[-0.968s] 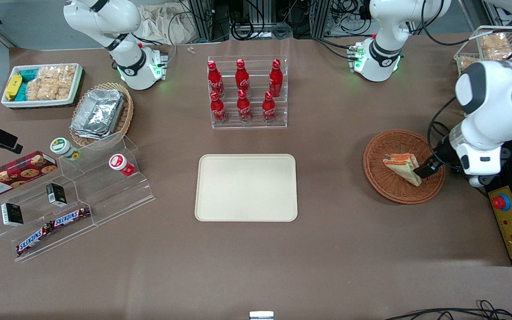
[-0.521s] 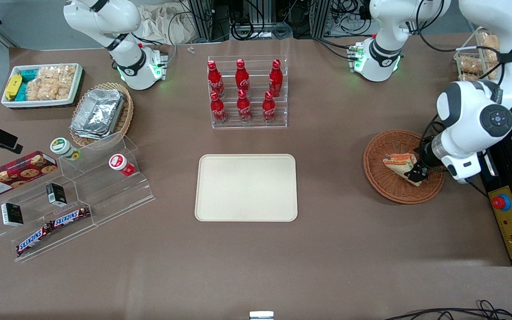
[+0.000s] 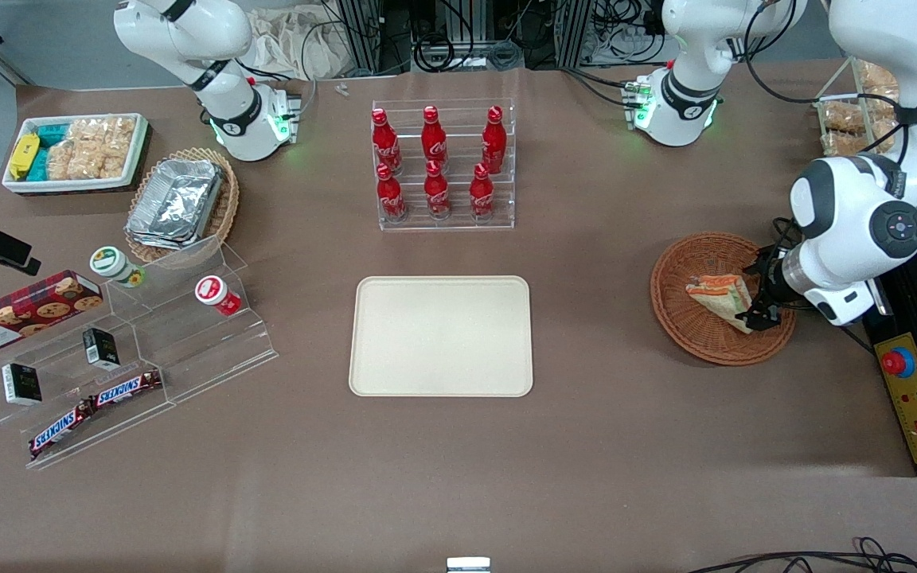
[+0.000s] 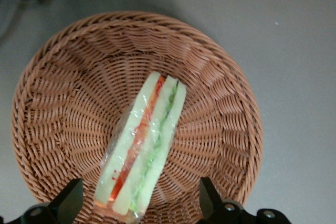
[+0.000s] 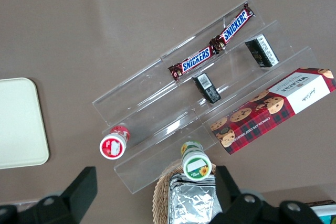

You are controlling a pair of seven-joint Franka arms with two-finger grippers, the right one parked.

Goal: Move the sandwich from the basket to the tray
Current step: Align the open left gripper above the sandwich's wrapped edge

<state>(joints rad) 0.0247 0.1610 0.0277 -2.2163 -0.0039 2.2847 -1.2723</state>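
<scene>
Starting at the tray (image 3: 440,335), bare at mid-table, nothing has been delivered yet. Toward the working arm's end sits the basket (image 3: 693,328), the sandwich (image 3: 719,296) lying on its weave. The gripper (image 3: 761,306) hangs at the sandwich's edge, jaws spread wide; the wrist view shows the fingers (image 4: 69,201) straddling one end of the wedge (image 4: 143,148). Closing there risks pinching only loose wrap, so the sandwich could slip or swing out mid-carry.
</scene>
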